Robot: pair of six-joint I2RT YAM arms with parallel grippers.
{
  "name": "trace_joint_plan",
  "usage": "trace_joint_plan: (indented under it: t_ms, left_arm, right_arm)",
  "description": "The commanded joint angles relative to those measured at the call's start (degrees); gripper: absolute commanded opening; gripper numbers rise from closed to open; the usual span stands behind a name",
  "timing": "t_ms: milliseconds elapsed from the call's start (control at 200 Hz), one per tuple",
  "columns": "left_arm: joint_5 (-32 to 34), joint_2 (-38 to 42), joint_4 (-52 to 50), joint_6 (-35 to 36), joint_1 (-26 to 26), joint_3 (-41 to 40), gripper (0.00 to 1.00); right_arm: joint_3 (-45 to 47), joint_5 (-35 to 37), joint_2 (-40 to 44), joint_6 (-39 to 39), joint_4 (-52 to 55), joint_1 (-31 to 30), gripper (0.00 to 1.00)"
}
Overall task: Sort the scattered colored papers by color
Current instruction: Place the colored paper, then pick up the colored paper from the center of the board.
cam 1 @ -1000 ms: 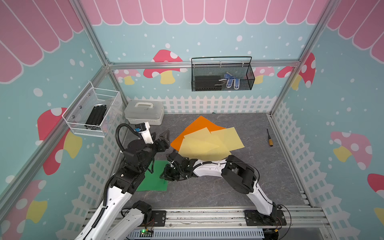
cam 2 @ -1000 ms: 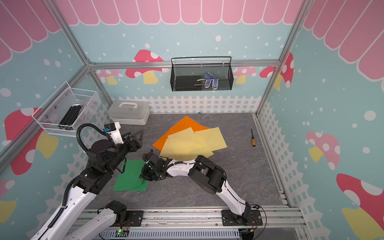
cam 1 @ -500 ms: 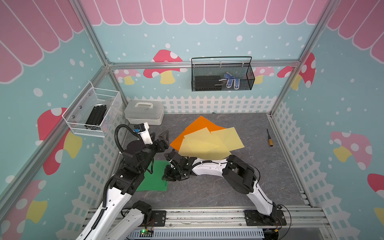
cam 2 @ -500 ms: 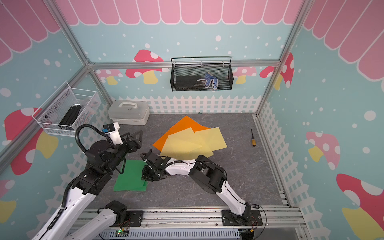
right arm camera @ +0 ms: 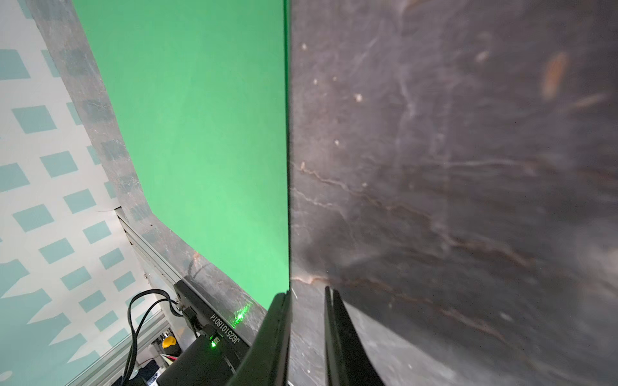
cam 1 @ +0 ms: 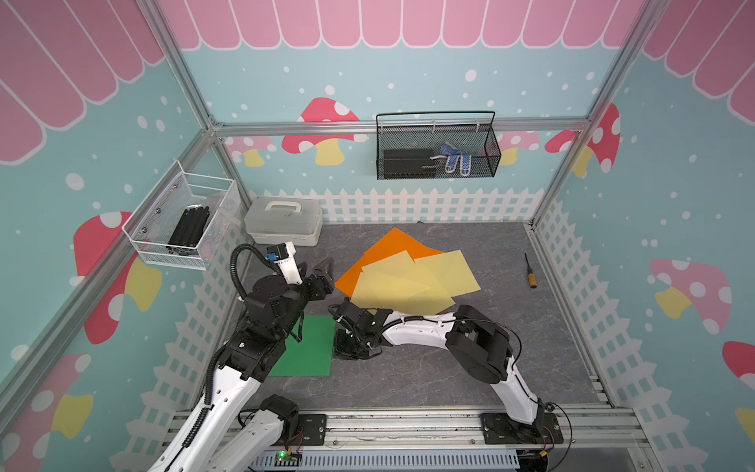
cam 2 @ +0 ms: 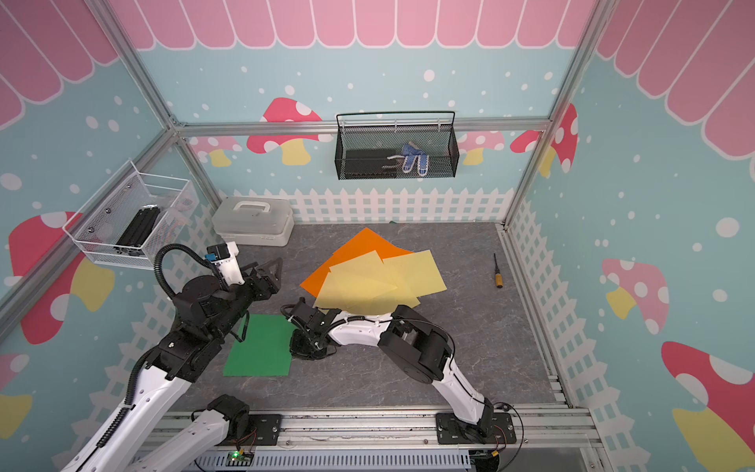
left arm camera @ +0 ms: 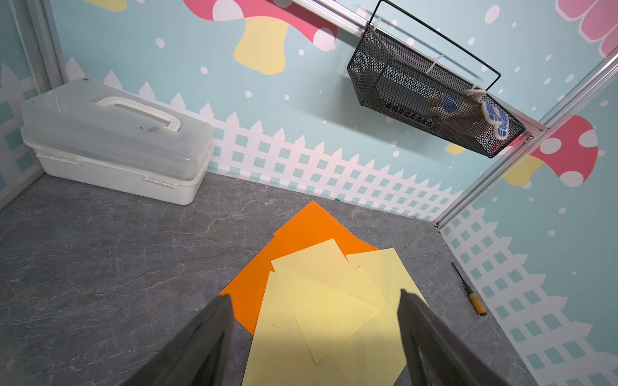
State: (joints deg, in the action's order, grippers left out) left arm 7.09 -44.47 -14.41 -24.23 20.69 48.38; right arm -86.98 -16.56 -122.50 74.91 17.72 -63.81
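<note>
**Fig.** The green sheet (cam 1: 308, 347) was seen lying flat at the near left of the counter (cam 1: 429, 376). It lay apart from the yellow sheets (cam 1: 412, 282), which were overlapped on an orange sheet (cam 1: 388, 249) at the centre. The right hand (right arm camera: 306, 290) was set low at the green sheet's right edge, its fingers a narrow gap apart, with nothing seen clamped between them. The left hand (left arm camera: 314, 297) was held spread wide and empty, just left of the overlapped sheets. The sheets were judged light, limp and prone to sliding. A free edge or corner, first lifted from the counter, was judged the best hold.
</note>
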Motion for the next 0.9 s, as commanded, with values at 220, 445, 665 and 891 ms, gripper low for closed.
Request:
trace_joint_plan:
  t_ms: [220,445,665,891]
  left_arm:
    - [-6.0,-12.2,-6.4,-1.5,-0.3,5.5,0.79]
    - [-11.6,-25.4,-7.9,-1.7,0.0,11.9,0.65]
    - [-14.9,-43.7,-6.3,-2.6,0.4,17.7,0.31]
    - [-18.4,-57.7,-3.2,-5.2,0.3,24.1,0.25]
  right_arm:
    - [16.2,13.6,23.4,-5.6,5.9,4.7,0.23]
    - [21.8,11.5,35.5,-16.8,7.3,24.0,0.34]
    - [9.0,1.7,25.1,-30.5,11.2,39.5,0.42]
    - [-4.2,-11.1,8.6,-33.4,8.6,48.6,0.43]
